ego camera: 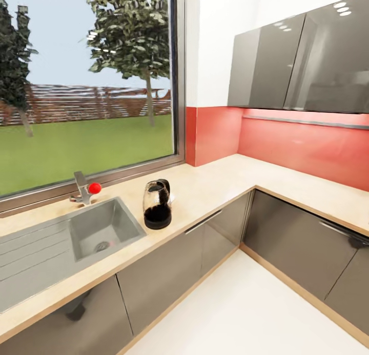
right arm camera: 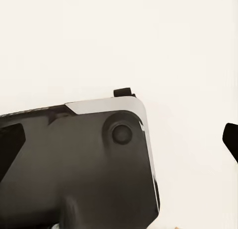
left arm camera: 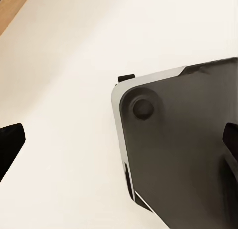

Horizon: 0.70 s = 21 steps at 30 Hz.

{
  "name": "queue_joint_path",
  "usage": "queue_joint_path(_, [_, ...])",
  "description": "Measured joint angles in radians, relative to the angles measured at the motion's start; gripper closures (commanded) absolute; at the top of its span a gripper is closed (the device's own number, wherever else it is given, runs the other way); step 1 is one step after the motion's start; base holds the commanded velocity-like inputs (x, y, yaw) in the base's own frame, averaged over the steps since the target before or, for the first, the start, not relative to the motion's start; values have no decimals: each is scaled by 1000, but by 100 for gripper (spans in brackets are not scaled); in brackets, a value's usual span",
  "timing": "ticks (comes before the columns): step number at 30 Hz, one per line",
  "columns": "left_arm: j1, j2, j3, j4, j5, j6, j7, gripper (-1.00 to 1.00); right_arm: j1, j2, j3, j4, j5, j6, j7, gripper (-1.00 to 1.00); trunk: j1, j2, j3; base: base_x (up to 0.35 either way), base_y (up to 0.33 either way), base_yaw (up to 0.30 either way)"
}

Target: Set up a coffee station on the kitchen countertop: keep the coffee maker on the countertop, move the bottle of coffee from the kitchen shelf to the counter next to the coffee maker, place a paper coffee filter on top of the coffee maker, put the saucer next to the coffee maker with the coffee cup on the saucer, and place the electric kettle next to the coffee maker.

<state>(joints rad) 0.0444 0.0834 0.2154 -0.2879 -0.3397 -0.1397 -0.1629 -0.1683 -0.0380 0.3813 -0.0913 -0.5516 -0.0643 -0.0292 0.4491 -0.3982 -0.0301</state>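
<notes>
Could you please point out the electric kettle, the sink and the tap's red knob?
electric kettle (ego camera: 157,203): head view, on its glass body.
sink (ego camera: 82,234): head view, on the basin's left wall.
red knob (ego camera: 95,188): head view, on the knob's centre.

From my head view, the desk (ego camera: 215,183) lies open along its corner run, with bare tan surface to the right of the electric kettle (ego camera: 157,204). The kettle stands upright near the front edge, just beside the sink (ego camera: 102,232). The tap (ego camera: 83,189) rises behind the basin. The wall cupboards (ego camera: 302,62) hang over the far right stretch, limiting room above it. Below my end effectors is pale floor (left arm camera: 69,90), with my own dark base (left arm camera: 183,149) close by.
</notes>
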Motion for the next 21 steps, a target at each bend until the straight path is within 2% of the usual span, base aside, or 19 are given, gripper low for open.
queue_joint_path(17, [0,-1,0,0,1,0,0,-100,0,0,3,0,0,0,0,-100,0,0,0,190,-223,2])
queue_joint_path(21, [0,-1,0,0,2,0,0,-100,0,0,5,0,0,0,0,-100,0,0,0,153,-256,114])
